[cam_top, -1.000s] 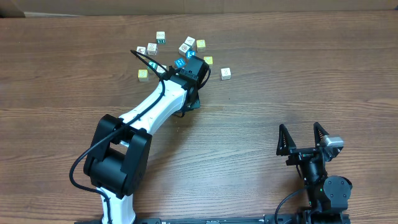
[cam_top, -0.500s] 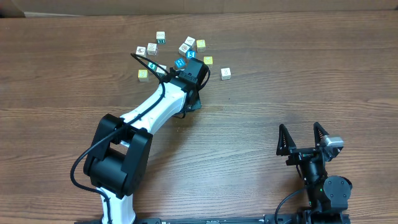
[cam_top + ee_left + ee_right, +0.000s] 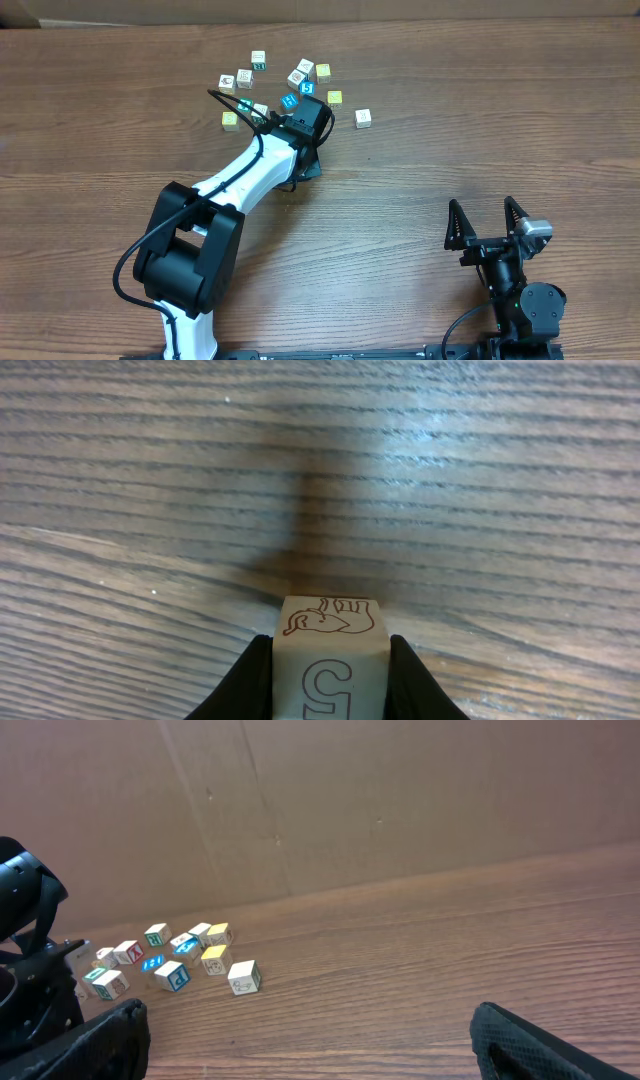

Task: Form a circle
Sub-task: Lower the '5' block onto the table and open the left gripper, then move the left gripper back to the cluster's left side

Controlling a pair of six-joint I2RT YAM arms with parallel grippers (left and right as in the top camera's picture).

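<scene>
My left gripper (image 3: 330, 652) is shut on a white letter cube (image 3: 330, 628) with a brown elephant on top and an outlined character on its near face, held low over bare wood. From overhead the left gripper (image 3: 311, 118) sits at the near edge of a loose scatter of small letter cubes (image 3: 297, 77), white, blue, teal and yellow. They lie apart, and no closed circle shows. My right gripper (image 3: 482, 206) stands open and empty at the near right, far from the cubes (image 3: 243, 977).
A brown cardboard wall (image 3: 400, 800) runs along the table's far edge behind the cubes. One white cube (image 3: 362, 118) lies alone right of the scatter. The left arm's white links (image 3: 240, 175) slant across the table's middle-left.
</scene>
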